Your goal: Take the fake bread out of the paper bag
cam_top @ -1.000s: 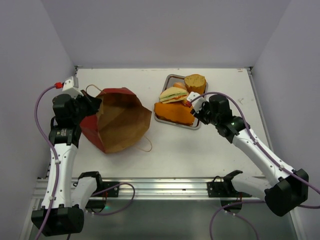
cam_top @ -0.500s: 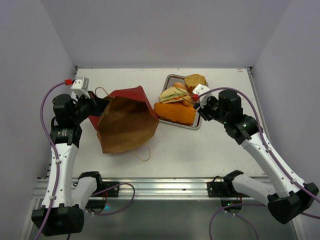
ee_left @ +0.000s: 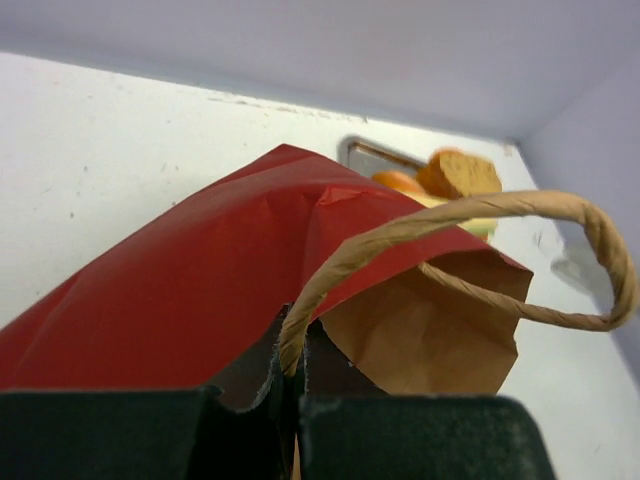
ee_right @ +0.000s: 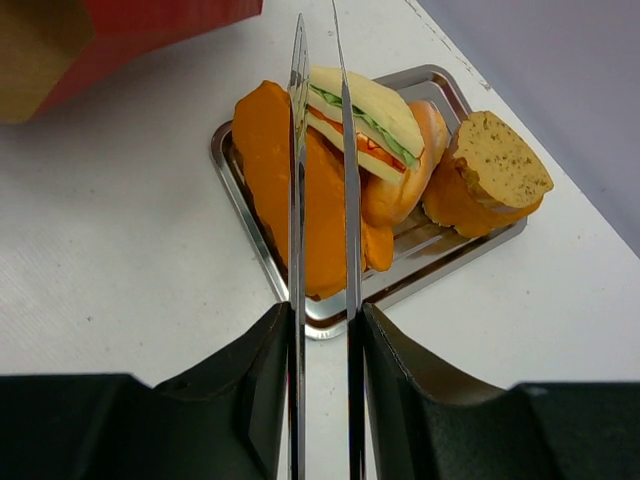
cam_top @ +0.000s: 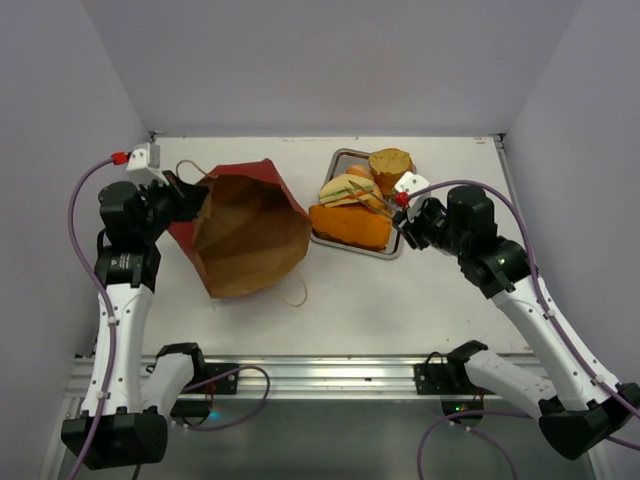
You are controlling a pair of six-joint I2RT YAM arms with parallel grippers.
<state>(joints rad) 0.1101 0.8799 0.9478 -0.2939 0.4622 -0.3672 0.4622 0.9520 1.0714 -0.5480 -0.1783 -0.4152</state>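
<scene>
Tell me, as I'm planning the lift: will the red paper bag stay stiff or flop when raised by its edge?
Probably floppy: the paper bag is creased and its mouth gapes unevenly. Likely light for its size, since the left pincer props it up by the rim alone.

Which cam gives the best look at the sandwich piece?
Right wrist: the sandwich sits mid-frame, close up, with its green and red layers clear. Top external shows it small, among the other bread on the tray. In left wrist, the paper bag hides nearly all of it.
</scene>
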